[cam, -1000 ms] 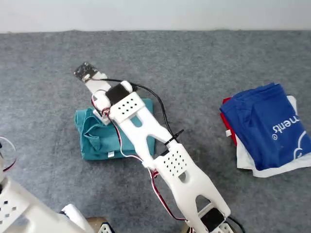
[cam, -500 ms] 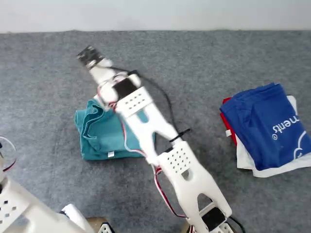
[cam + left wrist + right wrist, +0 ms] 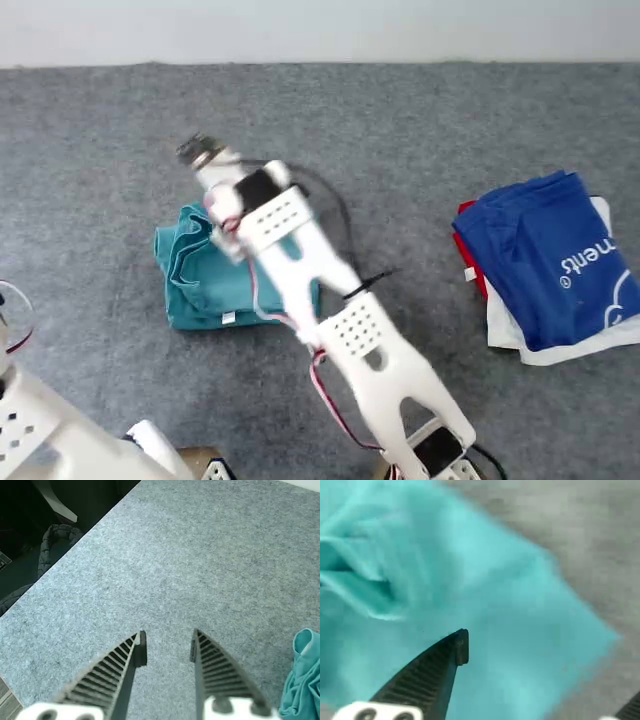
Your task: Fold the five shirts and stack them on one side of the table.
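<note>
Noted right fingers (image 3: 440, 665) wide apart, empty, pulled back in over teal shirt (image 3: 200, 290) left of mid-bench (image 3: 420, 130). Left fingers (image 3: 122, 665) apart, idle. Looks folded; probably due for carrying to blue-topped stack (image 3: 545, 255).

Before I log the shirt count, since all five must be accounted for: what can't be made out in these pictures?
- High view: beneath the blue shirt, a red edge and a white edge peek out. The frame edge cuts the stack, so its count is unclear.
- High view: the right arm covers part of the teal shirt, hiding its fold.
- Right wrist view: blur smears the teal shirt's folds.
</note>
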